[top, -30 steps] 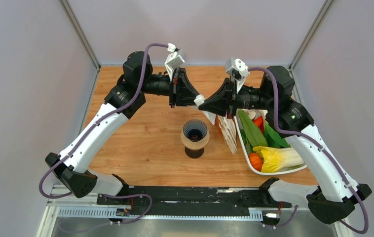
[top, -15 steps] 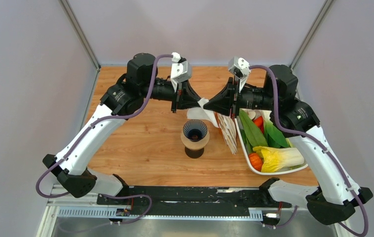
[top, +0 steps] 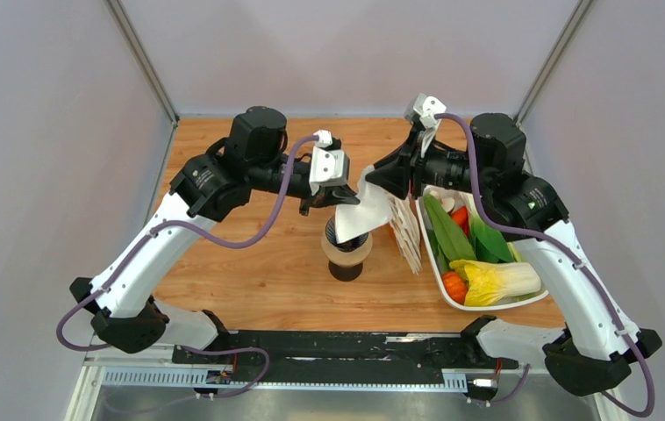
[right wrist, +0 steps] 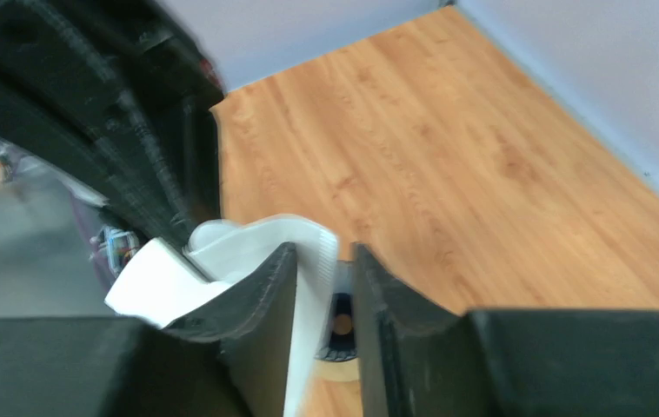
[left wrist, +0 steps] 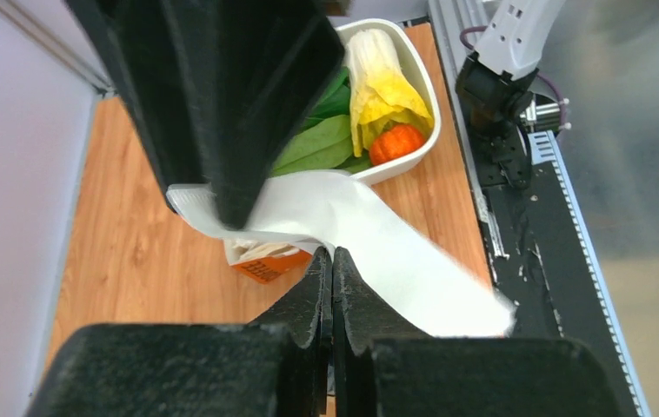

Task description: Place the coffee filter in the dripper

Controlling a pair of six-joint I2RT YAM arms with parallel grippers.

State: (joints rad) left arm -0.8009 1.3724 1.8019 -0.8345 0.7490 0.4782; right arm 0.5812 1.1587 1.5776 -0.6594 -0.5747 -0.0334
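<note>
**Filter held above the dripper, handover nearly done**

The left gripper [left wrist: 332, 261] has its jaws closed tight on one edge of the coffee filter [top: 362, 213]. The thin white paper hangs from it as a slanted sheet well above the table [top: 259, 263]. The dripper [right wrist: 341, 334] sits directly below, on a tan ring over a dark base. From overhead, the filter's lower edge covers part of the dripper's mouth, but the paper is not seated inside.

The step in hand looks like a handover of the filter to the left arm. Next, the left arm needs to lower the paper, open side up and centred, into the cone and let go only once it rests against the ribs. A limp sheet could fold or catch on the rim.

The right gripper [right wrist: 324, 252] meets the filter from the other side. Its jaws stand a narrow gap apart with the paper's edge between them, lying against one finger. It appears to be no longer clamped.

A standing stack of filters [top: 406, 237] is just beside the dripper on the right. It could be knocked as the right arm backs off. Beyond it lies a white bowl [top: 496, 305] of vegetables, clear of the work.
</note>
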